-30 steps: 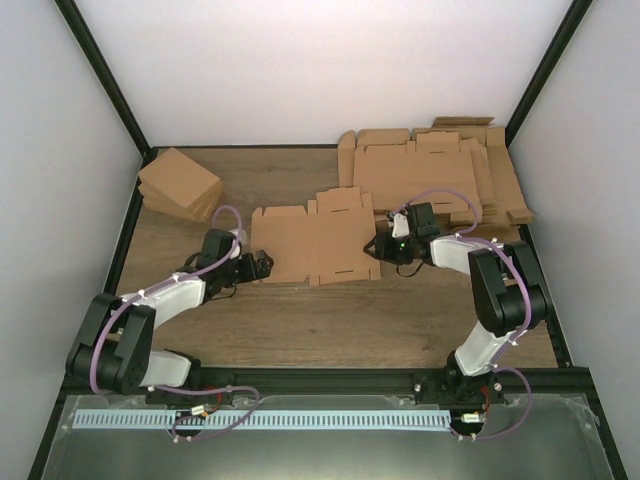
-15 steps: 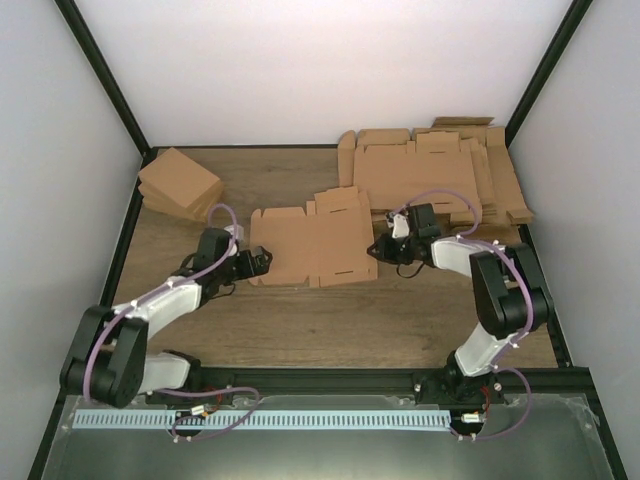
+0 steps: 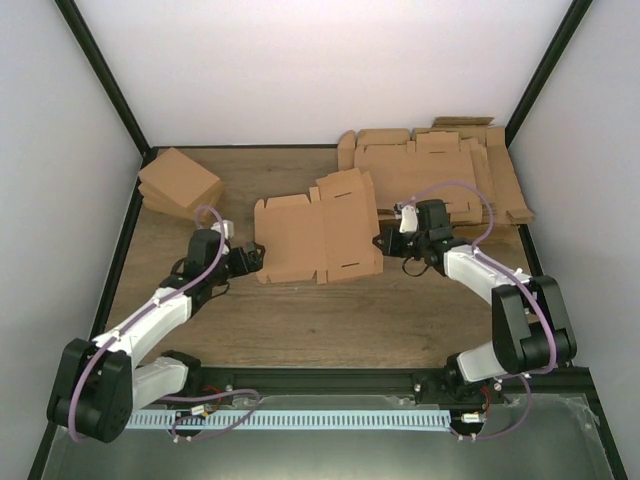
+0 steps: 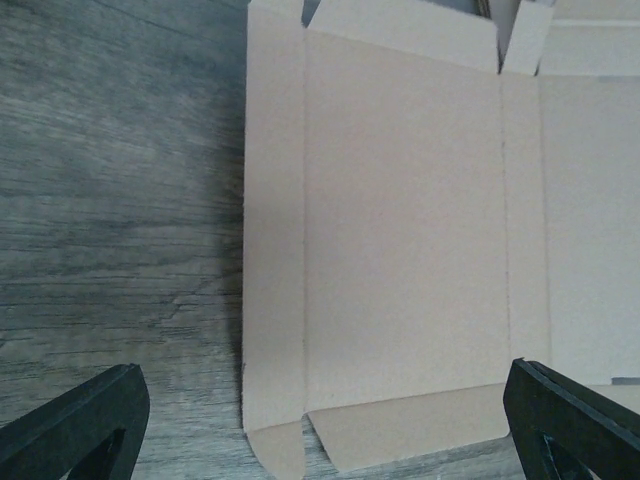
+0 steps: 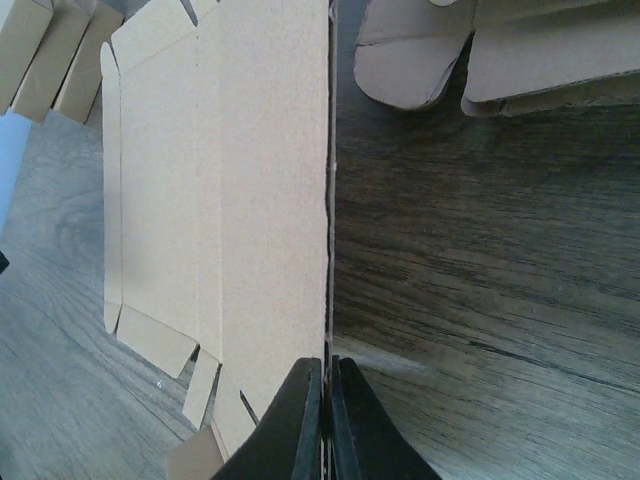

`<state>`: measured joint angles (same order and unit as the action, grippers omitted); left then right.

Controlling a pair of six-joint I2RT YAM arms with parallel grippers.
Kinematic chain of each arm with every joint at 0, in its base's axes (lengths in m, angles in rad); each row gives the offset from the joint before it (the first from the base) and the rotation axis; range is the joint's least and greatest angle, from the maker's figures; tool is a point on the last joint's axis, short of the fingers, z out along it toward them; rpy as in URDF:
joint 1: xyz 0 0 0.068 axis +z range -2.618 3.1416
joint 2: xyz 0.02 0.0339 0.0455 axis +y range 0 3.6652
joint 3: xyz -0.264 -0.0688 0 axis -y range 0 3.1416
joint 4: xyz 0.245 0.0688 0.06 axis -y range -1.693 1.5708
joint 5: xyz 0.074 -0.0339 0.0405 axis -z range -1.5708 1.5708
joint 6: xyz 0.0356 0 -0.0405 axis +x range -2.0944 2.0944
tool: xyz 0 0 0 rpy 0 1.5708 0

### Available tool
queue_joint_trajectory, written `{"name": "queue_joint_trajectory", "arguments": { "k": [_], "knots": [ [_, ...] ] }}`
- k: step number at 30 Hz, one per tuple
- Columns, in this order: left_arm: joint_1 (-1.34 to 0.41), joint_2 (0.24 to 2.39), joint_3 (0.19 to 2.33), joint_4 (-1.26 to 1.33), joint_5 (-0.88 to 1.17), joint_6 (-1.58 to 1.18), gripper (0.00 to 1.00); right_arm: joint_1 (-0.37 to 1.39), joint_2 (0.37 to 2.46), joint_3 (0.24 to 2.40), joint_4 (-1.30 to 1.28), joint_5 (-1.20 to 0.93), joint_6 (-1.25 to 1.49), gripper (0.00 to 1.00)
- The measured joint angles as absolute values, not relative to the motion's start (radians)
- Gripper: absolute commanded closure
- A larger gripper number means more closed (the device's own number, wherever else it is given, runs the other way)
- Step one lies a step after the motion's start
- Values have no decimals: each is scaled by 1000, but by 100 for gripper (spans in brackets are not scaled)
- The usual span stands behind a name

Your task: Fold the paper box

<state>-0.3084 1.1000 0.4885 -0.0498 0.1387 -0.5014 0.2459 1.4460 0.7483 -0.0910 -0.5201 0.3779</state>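
The paper box [image 3: 315, 238] is a flat brown cardboard sheet with creased panels and tabbed flaps, in the middle of the wooden table. Its right side is raised off the table, its left side is low. My right gripper [image 3: 383, 240] is shut on the sheet's right edge; in the right wrist view the fingers [image 5: 327, 365] pinch the thin edge of the paper box [image 5: 270, 180]. My left gripper [image 3: 258, 258] is open at the sheet's left edge. In the left wrist view its fingers [image 4: 325, 400] stand wide apart on either side of the paper box's left edge, not touching it.
A thick pile of flat tabbed cardboard sheets [image 3: 440, 170] lies at the back right, close behind my right gripper. A pile of small brown boxes [image 3: 180, 183] sits at the back left. Black frame rails edge the table.
My right gripper has closed on the sheet's right edge and lifted it, tilting the sheet up. The left arm has risen a little, staying open.
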Motion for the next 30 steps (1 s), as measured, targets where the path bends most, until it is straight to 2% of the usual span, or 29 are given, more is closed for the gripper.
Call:
{"name": "queue_joint_trajectory", "arguments": {
  "k": [18,20,23,30],
  "knots": [
    [-308,1155,501,-61,159,-518,0,246,1423,675,-118,-509,368,91],
    [-308,1156,501,-61,159,-518,0,246,1423,668,-115,-511,368,88],
    [-308,1171,502,-61,159,-518,0,246,1426,663,-114,-510,372,71],
    [-308,1299,537,-65,168,-515,0,246,1472,663,-106,-492,383,66]
  ]
}}
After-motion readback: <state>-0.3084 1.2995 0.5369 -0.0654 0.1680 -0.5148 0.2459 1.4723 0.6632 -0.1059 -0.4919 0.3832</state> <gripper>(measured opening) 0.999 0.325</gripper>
